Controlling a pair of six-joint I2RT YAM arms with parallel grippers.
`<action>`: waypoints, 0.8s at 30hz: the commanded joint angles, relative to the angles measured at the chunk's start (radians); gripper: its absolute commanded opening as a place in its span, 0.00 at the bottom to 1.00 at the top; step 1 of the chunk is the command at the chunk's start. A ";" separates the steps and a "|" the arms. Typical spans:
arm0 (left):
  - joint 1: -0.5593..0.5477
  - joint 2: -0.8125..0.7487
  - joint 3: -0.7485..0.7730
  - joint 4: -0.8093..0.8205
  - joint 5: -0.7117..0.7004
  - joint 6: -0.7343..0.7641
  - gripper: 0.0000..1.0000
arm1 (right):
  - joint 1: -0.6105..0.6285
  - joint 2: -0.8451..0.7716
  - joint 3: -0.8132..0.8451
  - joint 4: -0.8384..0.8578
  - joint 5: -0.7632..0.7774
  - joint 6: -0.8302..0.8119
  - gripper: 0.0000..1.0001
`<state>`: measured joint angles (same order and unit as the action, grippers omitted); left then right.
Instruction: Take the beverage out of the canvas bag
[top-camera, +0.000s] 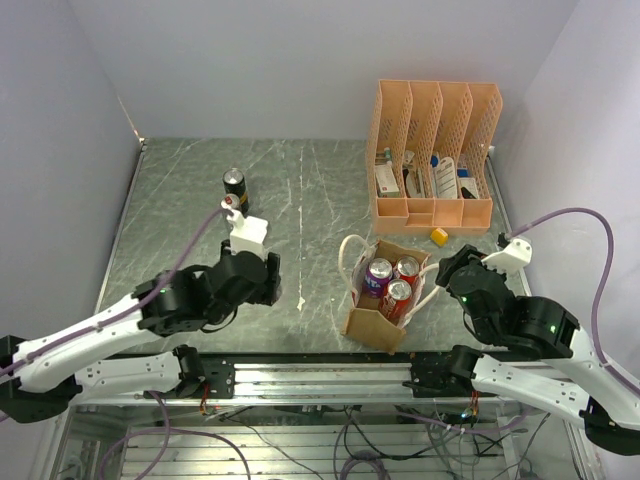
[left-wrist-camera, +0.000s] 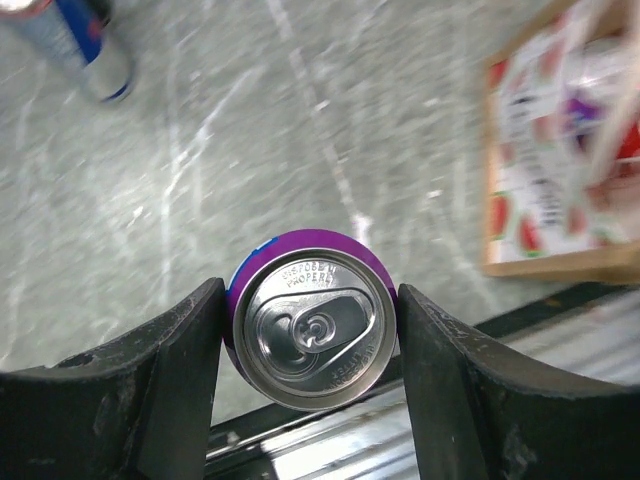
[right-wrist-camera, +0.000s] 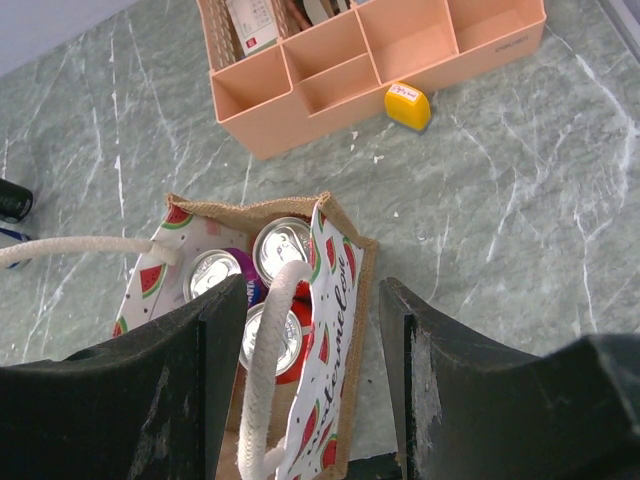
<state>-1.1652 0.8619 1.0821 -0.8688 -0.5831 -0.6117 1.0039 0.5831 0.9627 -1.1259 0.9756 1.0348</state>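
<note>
The canvas bag (top-camera: 362, 322) stands near the table's front edge and holds three cans: one purple (top-camera: 378, 272) and two red (top-camera: 397, 294). My left gripper (top-camera: 268, 282) is left of the bag. It is shut on a purple beverage can (left-wrist-camera: 312, 330) that is held above the table and is seen from above, close to the front rail; the top view hides this can under the gripper. My right gripper (right-wrist-camera: 312, 295) is open above the bag's right side. The bag's watermelon-print wall (right-wrist-camera: 335, 300) and a white rope handle (right-wrist-camera: 265, 370) lie between its jaws.
A peach perforated organizer (top-camera: 435, 150) with small packages stands at the back right, with a small yellow object (top-camera: 439, 236) in front of it. A dark can (top-camera: 234, 184) stands at the back left, and it also shows in the left wrist view (left-wrist-camera: 85, 45). The metal front rail (top-camera: 330, 372) runs below the bag.
</note>
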 joint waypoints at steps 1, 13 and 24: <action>0.032 0.013 -0.059 -0.024 -0.201 -0.039 0.07 | 0.005 0.011 0.005 0.012 0.017 0.002 0.55; 0.608 0.185 -0.035 0.239 0.100 0.293 0.07 | 0.004 0.019 0.006 0.007 0.014 0.005 0.55; 0.969 0.432 -0.037 0.427 0.482 0.405 0.07 | 0.004 0.018 0.006 -0.006 0.026 0.020 0.55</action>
<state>-0.3084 1.2819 1.0283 -0.5930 -0.2878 -0.2749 1.0039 0.6018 0.9627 -1.1278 0.9737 1.0370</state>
